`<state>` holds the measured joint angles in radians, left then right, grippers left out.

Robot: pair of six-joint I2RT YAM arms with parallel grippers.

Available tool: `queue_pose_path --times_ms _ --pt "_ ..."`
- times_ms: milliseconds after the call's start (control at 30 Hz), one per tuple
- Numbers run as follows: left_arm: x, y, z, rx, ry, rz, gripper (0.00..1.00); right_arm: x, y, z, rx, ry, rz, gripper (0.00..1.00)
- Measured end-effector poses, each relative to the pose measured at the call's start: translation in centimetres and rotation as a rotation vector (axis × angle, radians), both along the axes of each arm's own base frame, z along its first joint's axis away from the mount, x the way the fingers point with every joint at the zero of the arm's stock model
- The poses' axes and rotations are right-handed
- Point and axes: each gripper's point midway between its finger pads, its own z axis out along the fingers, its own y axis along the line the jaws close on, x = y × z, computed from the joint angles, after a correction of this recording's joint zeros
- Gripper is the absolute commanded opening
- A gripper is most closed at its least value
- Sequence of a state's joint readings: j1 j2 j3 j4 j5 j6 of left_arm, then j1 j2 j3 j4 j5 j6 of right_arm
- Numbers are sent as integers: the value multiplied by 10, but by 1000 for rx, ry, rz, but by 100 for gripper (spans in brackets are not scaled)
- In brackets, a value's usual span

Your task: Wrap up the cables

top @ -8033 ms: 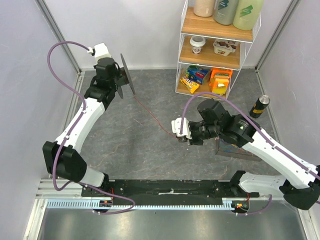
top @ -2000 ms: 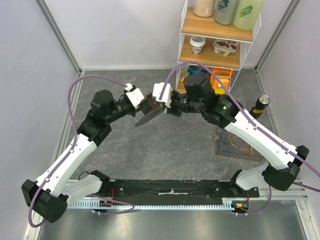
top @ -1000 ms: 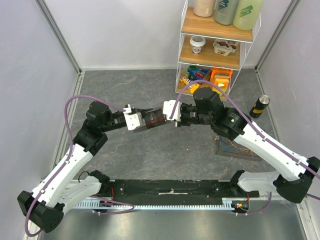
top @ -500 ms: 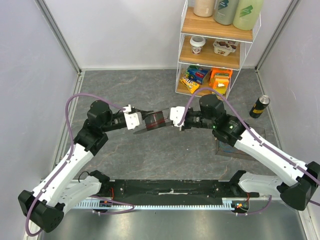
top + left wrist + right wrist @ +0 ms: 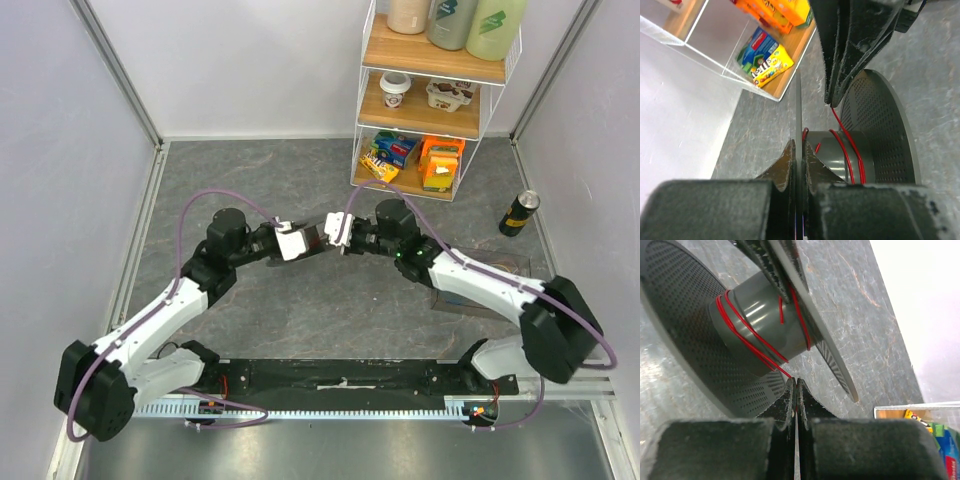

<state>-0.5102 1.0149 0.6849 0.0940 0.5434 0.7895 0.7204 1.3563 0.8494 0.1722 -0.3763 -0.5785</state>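
**Winding begun, most of it left**

Held near the centre of the top view, between the two arms: the dark grey spool [image 5: 316,240]. Gripped from 9 o'clock by the left gripper [image 5: 798,150], fingers pressed tight on the thin edge of one flange. Met from 3 o'clock by the right gripper [image 5: 795,387], fingers closed together and pinching the red cable [image 5: 781,368] just beside the hub.

Done so far: only a few red turns around the hub, loosely spaced. Left, by judgement: most of the winding. Cannot tell how much red cable waits behind the right fingers, nor what lies in the clear tray [image 5: 508,266] at 4 o'clock, half hidden by the right arm.

Readable: "m&m's" on the yellow bag [image 5: 767,65], low in the shelf [image 5: 410,55] at 1 o'clock. Too small to read: the bottles [image 5: 450,20] above and the black can [image 5: 519,212] at 3 o'clock.
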Motion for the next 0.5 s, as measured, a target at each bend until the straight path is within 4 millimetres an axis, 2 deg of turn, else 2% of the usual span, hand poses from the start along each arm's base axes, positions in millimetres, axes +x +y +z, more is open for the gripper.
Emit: queue_pose_path --times_ms 367,500 --pt "51 5 -54 147 -97 143 2 67 20 -64 80 137 -119 0" --pt "71 5 -68 179 -122 198 2 93 28 -81 126 205 -181 0"
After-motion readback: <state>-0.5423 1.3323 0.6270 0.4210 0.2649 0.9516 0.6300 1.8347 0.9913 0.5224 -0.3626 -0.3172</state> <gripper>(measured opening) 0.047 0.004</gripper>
